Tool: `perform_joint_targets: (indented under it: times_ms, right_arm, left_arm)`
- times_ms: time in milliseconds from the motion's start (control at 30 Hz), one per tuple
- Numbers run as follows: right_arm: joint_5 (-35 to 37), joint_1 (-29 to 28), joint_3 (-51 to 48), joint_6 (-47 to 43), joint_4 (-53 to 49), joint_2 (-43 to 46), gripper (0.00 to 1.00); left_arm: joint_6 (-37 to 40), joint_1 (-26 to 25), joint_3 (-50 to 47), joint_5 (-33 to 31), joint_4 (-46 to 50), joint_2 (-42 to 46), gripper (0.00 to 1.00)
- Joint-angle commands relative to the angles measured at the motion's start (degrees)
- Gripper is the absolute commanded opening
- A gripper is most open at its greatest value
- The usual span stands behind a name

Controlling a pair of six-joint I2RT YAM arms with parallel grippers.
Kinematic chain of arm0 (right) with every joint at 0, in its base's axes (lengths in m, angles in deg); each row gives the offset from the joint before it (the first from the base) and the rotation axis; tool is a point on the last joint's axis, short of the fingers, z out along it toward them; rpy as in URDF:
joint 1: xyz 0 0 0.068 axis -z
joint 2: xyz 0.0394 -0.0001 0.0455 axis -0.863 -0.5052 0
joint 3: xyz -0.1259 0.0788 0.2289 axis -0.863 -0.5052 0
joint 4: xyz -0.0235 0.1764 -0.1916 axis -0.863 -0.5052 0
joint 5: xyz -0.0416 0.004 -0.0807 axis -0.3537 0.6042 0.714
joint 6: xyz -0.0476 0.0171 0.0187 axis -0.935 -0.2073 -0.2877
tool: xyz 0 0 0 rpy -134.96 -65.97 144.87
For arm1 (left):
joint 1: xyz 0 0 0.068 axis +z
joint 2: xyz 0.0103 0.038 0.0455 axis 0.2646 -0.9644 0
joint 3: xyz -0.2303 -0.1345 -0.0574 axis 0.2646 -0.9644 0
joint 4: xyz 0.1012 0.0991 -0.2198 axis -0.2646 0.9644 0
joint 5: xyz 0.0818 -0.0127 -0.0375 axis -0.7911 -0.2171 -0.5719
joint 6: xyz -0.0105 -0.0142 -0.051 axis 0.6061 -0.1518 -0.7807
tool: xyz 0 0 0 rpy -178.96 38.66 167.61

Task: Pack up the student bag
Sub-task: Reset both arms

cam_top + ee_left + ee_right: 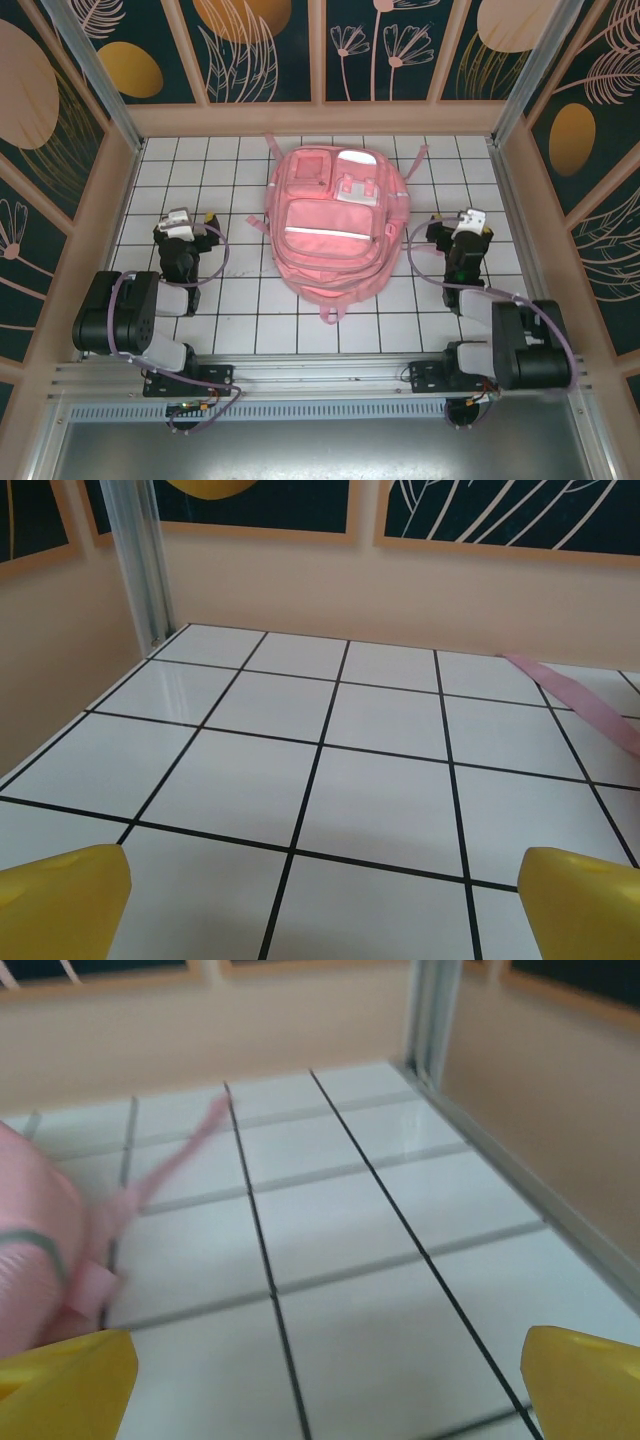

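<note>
Patience serves me best, I judge: with my left end effector (322, 905) and my right end effector (325, 1385) both spread wide and empty on either side of the student bag (325, 225), lying front-up on the bench (240, 330), I should steady it and open its top first.

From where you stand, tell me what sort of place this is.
Probably a staged robot test cell: a white grid-lined table boxed in by leaf-patterned wall panels on an aluminium frame, with the student bag laid between the left arm and right arm.
</note>
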Motion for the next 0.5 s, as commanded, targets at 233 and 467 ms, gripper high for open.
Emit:
perform_joint_targets:
  times_ms: [233,467]
  right_arm:
    - [-19.1,5.3,-1.4,1.1,22.8,-13.2,0.99]
    - [-17.2,3.9,-0.2,0.0,21.6,-13.6,0.99]
  left_arm:
    - [0.8,0.3,0.8,0.2,-1.9,-0.1,0.99]
    - [0.8,0.3,0.8,0.1,-1.7,-0.2,0.99]
